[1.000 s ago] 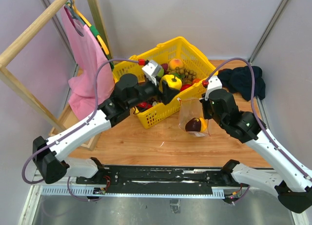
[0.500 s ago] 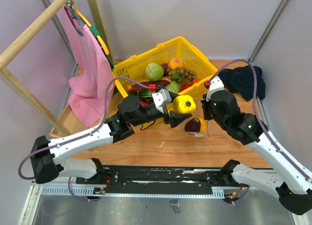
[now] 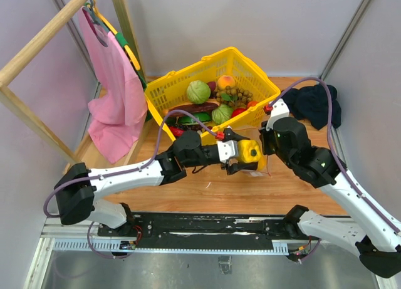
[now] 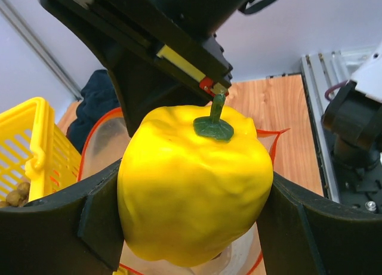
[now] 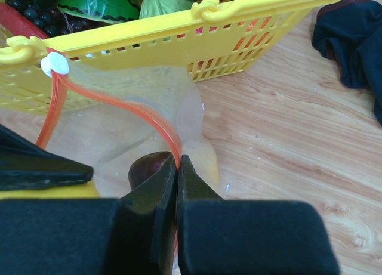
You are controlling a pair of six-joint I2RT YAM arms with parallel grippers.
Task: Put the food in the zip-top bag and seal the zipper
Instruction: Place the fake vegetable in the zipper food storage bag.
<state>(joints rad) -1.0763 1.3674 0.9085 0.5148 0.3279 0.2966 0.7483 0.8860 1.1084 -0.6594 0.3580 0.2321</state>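
One dark purple piece (image 5: pixel 146 166) lay inside the zip-top bag (image 5: pixel 113 138), on the surface (image 3: pixel 188 189) against the yellow basket (image 5: pixel 268 3); the right fingers (image 5: pixel 146 212), pressed together, pinched its unsealed zipper (image 5: pixel 138 115); the left fingers (image 4: pixel 54 227) clamped the yellow bell pepper (image 4: pixel 191 185) over the mouth; cabbage (image 3: pixel 198 91) and other food sat in the basket; a dark cloth (image 3: pixel 310 104) lay near.

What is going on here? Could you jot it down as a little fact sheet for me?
Left pincer: gripping a yellow pepper at the mouth of the bag
Right pincer: shut on the red strip of the bag
Bag: clear, open, one dark piece inside
Basket: yellow, holds more toy food
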